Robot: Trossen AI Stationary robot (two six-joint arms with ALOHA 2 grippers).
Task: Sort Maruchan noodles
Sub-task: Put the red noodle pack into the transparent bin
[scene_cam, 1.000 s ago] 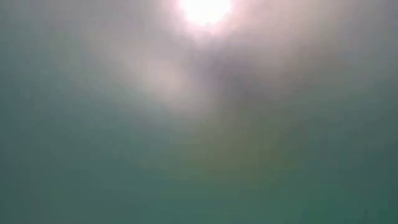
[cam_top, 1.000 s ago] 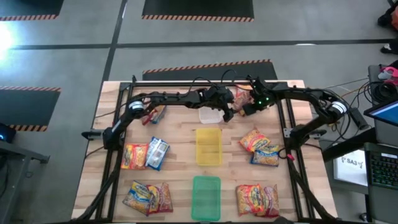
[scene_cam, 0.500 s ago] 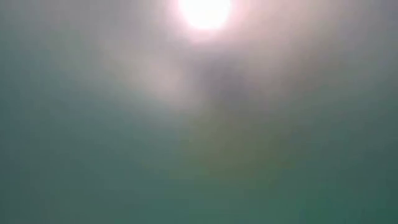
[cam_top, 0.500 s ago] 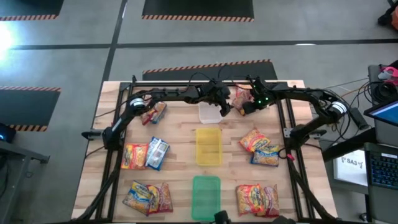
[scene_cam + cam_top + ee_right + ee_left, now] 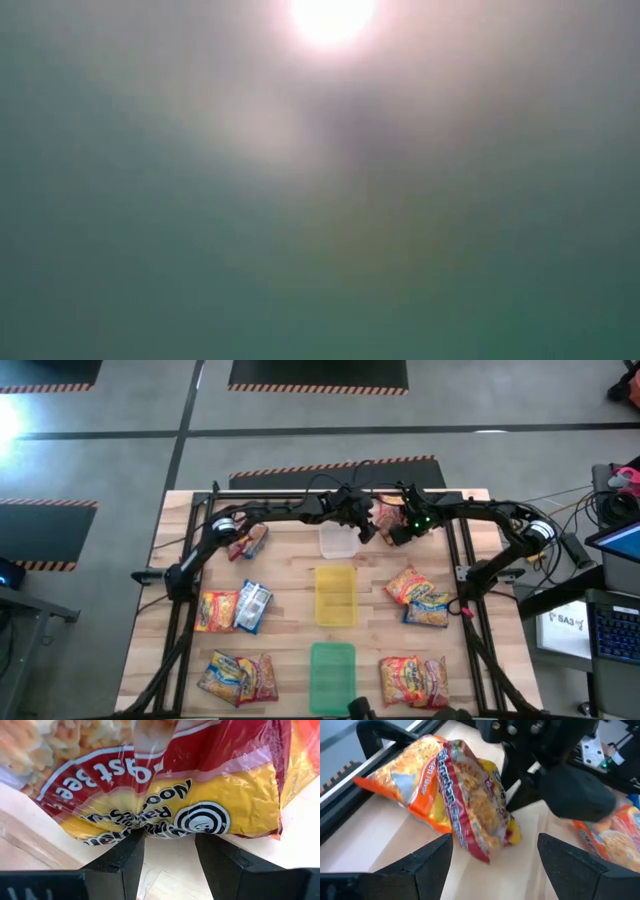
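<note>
Two Maruchan noodles packets lie by the table's far edge: an orange one (image 5: 402, 780), and a red-and-yellow one (image 5: 475, 805) that leans tilted on it with a lower corner on the wood. My left gripper (image 5: 492, 847) is open just short of them, near the clear tray (image 5: 337, 541). My right gripper (image 5: 170, 837) points steeply down with a gap between its fingers. Its fingertips stand at the yellow end (image 5: 225, 815) of the red packet (image 5: 385, 515). My right gripper's fingertips (image 5: 134, 836) stand at the edge of the red packet's yellow end (image 5: 165, 827), coming from above. Bare wood shows in the gap between the fingers. Whether they touch the packet, I cannot tell.
A yellow tray (image 5: 335, 595) and a green tray (image 5: 331, 678) lie along the table's middle. Several more packets lie in pairs at far left (image 5: 247, 542), mid left (image 5: 233, 608), near left (image 5: 238, 677), mid right (image 5: 418, 598) and near right (image 5: 413, 680).
My left gripper has gone toward the table's far edge, past the clear tray and up to the two packets, staying open.
</note>
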